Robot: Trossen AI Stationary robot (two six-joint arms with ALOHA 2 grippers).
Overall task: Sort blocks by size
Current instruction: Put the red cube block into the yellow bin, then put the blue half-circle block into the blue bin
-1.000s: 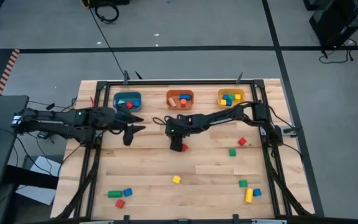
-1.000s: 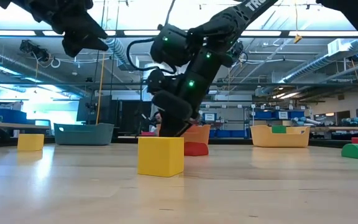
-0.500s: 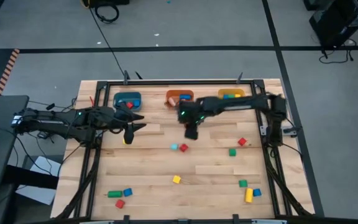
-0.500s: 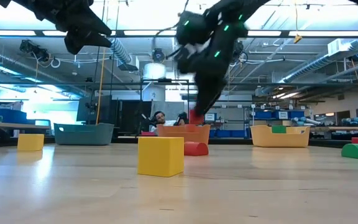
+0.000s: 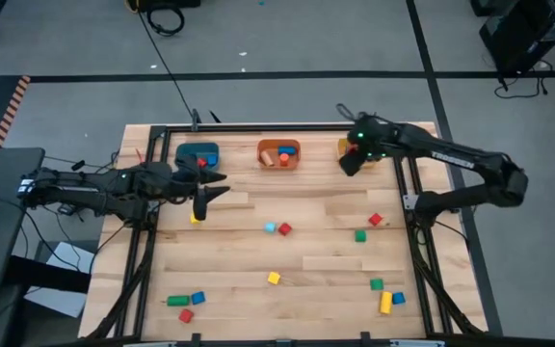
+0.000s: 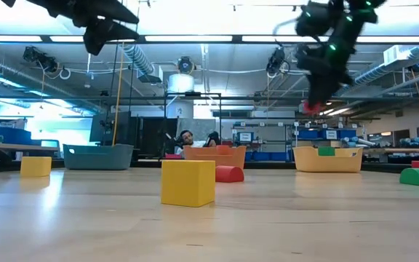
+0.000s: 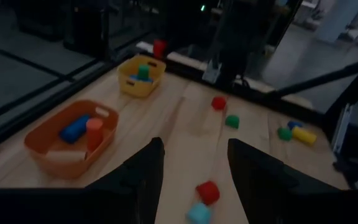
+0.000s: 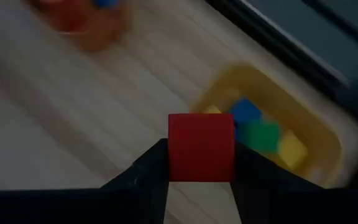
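Note:
My right gripper (image 5: 349, 164) is shut on a red cube (image 8: 201, 147) high over the table's far right, just short of the yellow bin (image 8: 303, 124), which holds blue, green and yellow blocks. My left gripper (image 5: 205, 194) hangs open and empty above the table near the teal bin (image 5: 198, 154). An orange bin (image 5: 279, 153) stands between the two. Loose blocks lie flat on the table: a light blue one (image 5: 271, 227) beside a red one (image 5: 284, 229), and a yellow cube (image 5: 274, 279) toward the near edge. My right gripper pinches the red cube by two opposite sides (image 8: 174, 155) between its two fingers (image 8: 148, 171). The fingers slant down from above. The cube sits level in the hold, lifted well clear of the table (image 6: 311, 108).
A red block (image 5: 375, 220) and a green one (image 5: 360, 235) lie at mid right. Green, yellow and blue blocks (image 5: 385, 301) sit near the front right, and green, blue and red ones (image 5: 186, 304) near the front left. A yellow block (image 5: 196, 219) lies below my left gripper.
My right gripper has risen from the middle of the table with the red cube and swung fast toward the far right, up to the yellow bin. The cube has been lifted clear; the light blue and red blocks stayed where they lay.

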